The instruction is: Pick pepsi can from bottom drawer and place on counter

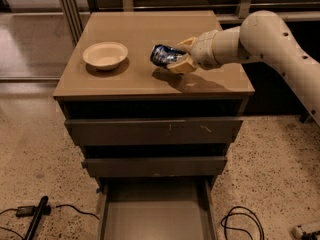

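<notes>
1. Counter (145, 34): tan top of the grey cabinet, centre of view.
2. Bottom drawer (155, 216): pulled open at 6 o'clock, bare floor showing.
3. Arm (270, 39): white, enters from 3 o'clock and reaches over the counter.
4. Bowl (105, 55): white, upright on the counter, at 9 o'clock from the can and apart from it.
5. Gripper (176, 57): over the counter's centre-right, fingers clamped on the can.
6. Pepsi can (164, 55): blue, tilted on its side, low over the counter. Contact with the surface cannot be confirmed.
</notes>
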Motion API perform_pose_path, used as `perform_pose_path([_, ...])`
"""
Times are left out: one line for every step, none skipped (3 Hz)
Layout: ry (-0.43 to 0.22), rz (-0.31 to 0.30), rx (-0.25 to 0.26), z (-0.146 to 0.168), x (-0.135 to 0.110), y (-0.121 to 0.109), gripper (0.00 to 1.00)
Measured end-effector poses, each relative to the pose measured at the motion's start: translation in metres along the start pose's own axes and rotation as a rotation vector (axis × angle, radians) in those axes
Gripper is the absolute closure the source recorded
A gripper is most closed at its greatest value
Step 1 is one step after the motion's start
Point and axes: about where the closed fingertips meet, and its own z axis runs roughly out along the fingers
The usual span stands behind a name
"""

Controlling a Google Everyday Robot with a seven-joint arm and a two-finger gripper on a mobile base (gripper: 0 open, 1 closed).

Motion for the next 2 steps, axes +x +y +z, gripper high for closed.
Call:
perform_pose_path([0.027,0.043,-0.018,0.013,0.014,-0.004,1.00])
perform_pose_path([0.051,0.071,-0.028,0.018,0.027,-0.007,1.00])
